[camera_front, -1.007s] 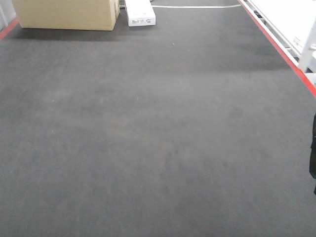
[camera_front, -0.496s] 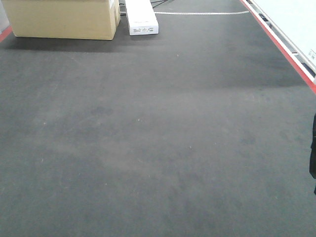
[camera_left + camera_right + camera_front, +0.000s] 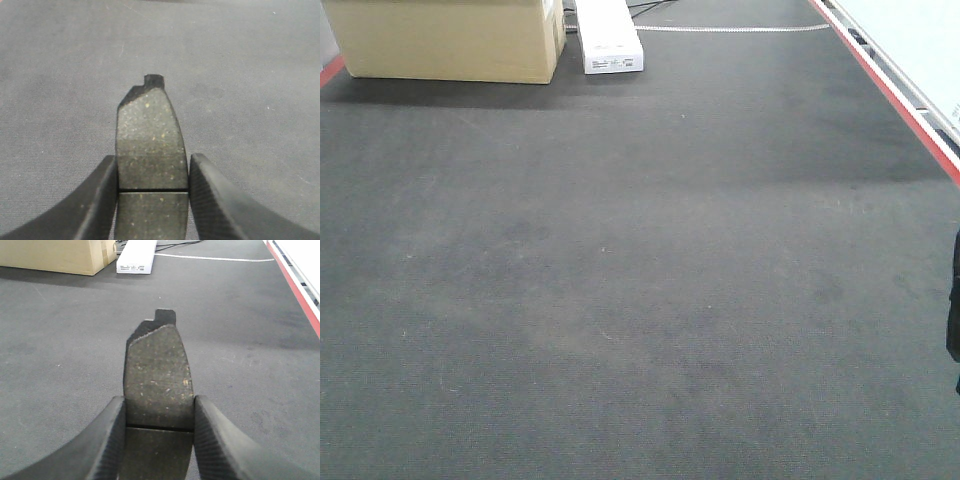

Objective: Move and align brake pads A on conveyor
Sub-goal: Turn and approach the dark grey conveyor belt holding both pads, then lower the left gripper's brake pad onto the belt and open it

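Left wrist cam: left claw (image 3: 153, 160) is clamped on a brake pad (image 3: 150, 135), one finger on each long edge, right around the thin groove across the middle. Pad sticks out fwd past the tips, w/ the conveyor (image 3: 240, 75) behind it. The pad's not touching the belt but hanging above it.

Right wrist cam: same deal. Right claw (image 3: 159, 400) is closed on a second brake pad (image 3: 157, 370), gripped at the groove, notched end pointing away. Again no contact w/ the belt.

Front cam, L to R: cardboard box (image 3: 445, 40) at the far left corner, white box (image 3: 610, 40) just beside it, then bare charcoal belt, then the red strip (image 3: 890, 95) down the right edge. No pads lying anywhere on the belt in this view, and neither claw shows up in it. Other 2 pads aren't in any cam.

IMO the step is the carry: both arms have a pad and nothing's placed yet, so the task looks early. Next move prob needs each pad lowered flat onto the belt, both turned the same way and lined up next to each other, then the fingers spread only once the pad's resting so it doesn't skew on that rough surface.
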Motion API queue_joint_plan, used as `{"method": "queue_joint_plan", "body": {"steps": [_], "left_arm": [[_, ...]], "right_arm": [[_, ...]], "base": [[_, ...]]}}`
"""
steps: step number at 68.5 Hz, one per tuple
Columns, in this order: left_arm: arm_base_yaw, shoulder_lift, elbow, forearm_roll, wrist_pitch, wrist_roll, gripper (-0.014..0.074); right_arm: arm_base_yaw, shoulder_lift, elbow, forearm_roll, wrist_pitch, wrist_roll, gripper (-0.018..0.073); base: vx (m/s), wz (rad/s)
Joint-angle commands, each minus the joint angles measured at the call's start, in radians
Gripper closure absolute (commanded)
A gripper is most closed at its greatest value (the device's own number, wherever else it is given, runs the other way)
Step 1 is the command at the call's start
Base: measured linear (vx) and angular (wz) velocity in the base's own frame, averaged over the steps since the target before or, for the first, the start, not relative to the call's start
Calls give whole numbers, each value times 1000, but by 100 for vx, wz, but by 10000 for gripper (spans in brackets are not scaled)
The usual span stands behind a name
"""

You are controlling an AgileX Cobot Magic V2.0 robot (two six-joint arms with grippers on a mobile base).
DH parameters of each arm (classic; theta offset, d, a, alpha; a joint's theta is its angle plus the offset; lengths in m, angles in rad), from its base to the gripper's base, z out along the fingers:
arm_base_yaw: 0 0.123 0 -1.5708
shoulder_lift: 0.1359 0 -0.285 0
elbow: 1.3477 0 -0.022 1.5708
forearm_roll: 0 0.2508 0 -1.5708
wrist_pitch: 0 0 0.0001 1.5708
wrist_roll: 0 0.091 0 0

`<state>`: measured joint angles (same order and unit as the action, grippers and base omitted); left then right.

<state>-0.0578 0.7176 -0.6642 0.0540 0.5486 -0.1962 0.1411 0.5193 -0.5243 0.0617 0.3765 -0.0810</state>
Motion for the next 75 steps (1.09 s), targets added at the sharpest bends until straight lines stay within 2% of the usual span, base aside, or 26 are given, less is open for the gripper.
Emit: {"method": "queue_joint_plan", "body": {"steps": [1,64,71,75], "left_arm": [[-4,-3,-33,0,-85,-6,433],[-4,-3,-33,-2,-83,-6,433],[-4,-2,-38,-43,-66,-3,430],[-4,17,-45,-93,-68,30,430]], "right_arm": [[-1,1,-30,-2,-99,-10,534],[-1,1,-30,-2,-99,-10,534],[-1,1,-30,-2,-99,-10,534],[-1,1,-30,-2,-99,-10,534]], "base": [[0,0],[0,0],[0,0],[0,0]]}}
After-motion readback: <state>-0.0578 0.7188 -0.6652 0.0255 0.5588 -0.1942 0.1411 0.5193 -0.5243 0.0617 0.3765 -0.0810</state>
